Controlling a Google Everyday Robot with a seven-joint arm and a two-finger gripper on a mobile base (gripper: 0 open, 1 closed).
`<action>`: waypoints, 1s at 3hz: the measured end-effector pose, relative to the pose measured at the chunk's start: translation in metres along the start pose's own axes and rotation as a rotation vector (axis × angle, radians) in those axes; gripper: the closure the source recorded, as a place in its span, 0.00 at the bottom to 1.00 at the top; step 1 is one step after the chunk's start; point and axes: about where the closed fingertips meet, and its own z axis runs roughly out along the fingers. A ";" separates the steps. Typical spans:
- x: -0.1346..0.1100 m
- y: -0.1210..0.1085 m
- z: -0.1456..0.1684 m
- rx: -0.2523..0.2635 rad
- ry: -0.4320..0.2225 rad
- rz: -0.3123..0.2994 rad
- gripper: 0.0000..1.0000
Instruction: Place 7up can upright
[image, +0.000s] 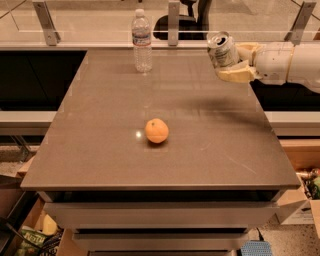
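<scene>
You have the 7up can (222, 49) clasped in the gripper (231, 61), over the far right of the table (100, 150).
The can seems tilted, top facing you, between the fingers (235, 75).

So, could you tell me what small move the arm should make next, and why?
Probably tilt the 7up can upright while lowering it: the gripper holds it tilted in the air over the far right corner of the table.
</scene>
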 end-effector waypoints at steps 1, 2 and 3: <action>0.006 -0.002 0.005 -0.009 -0.035 0.155 1.00; 0.013 -0.002 0.007 -0.048 -0.021 0.273 1.00; 0.023 0.004 0.007 -0.065 -0.022 0.375 1.00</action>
